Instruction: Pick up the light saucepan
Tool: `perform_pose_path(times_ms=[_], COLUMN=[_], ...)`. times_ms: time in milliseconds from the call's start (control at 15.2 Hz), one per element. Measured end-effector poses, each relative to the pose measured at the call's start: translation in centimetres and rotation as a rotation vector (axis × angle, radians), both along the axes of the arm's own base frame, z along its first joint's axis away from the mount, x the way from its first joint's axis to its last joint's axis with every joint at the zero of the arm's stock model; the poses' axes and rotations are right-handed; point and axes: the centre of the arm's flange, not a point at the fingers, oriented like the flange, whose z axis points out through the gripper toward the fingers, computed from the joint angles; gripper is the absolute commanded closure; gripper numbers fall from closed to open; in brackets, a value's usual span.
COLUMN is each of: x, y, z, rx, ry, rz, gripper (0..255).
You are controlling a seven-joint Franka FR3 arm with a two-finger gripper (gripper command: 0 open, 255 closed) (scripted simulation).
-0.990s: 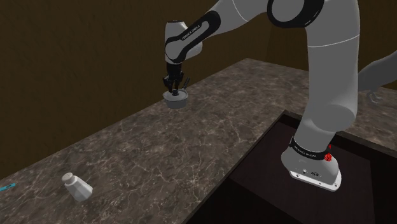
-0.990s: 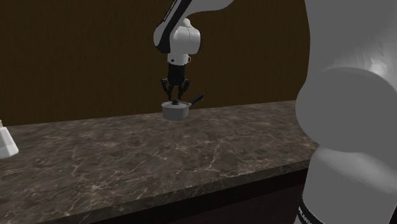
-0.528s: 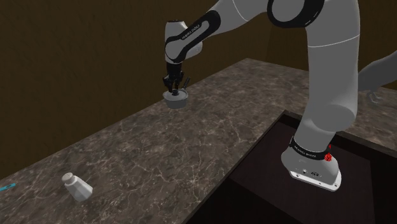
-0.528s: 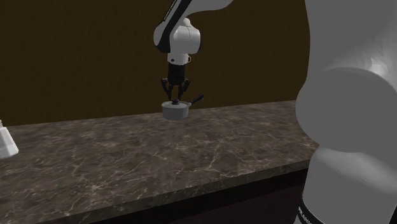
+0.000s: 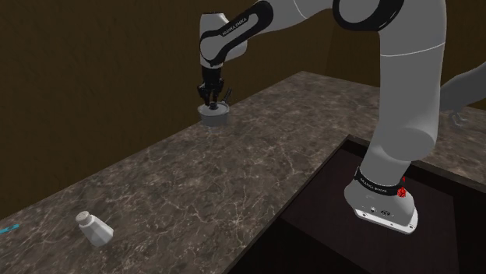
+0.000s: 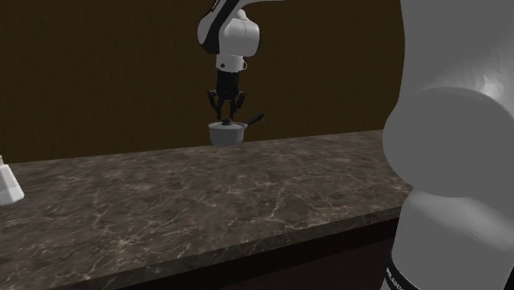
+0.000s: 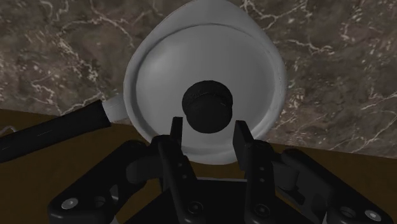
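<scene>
- End effector is closed down onto the black lid knob, one finger on each side, apparently pinching it.
- Pale grey saucepan hangs under it near the worktop's far edge, seemingly just clear.
- Risk: the round knob slips, or the handle's weight tips the pan.
- Black handle sets the long axis and points to the second exterior view's right, slightly raised.

Shoulder view high beside stand, second exterior view low across countertop, wrist view close above shared saucepan.
</scene>
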Motion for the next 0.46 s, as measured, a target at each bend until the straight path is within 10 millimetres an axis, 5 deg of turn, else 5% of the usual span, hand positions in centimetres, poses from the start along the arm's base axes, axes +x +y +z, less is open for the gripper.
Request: perform_pose_path(times_ms=[462], x=[0.0], y=[0.0], z=[3.6], rx=[0.0], ry=[0.0], rz=[0.0], gripper=[255])
